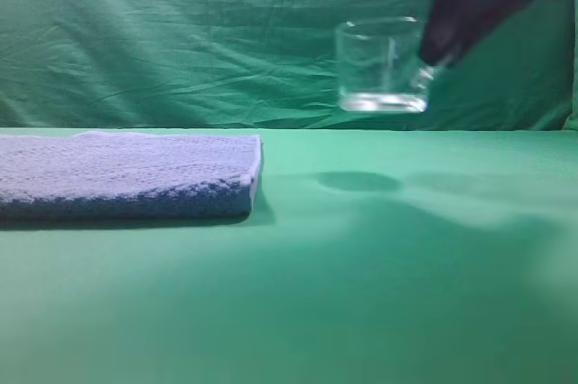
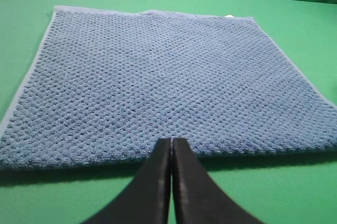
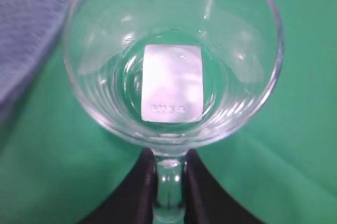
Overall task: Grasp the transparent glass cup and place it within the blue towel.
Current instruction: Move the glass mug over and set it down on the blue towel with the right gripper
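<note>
Pinched at its handle by the right pincer (image 3: 169,182), the transparent glass cup (image 1: 381,65) is held aloft right of the blue towel (image 1: 126,176) (slick, fragile, thick-based); the left pincer (image 2: 171,147) is pressed together.

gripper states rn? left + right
Left tool: closed, empty, poised at the blue towel's near edge.
Right tool: closed on the transparent glass cup's handle, cup lifted off the table.

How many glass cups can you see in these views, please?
1: the transparent glass cup hangs in the air, its handle clamped in the right gripper, to the right of the blue towel.
</note>
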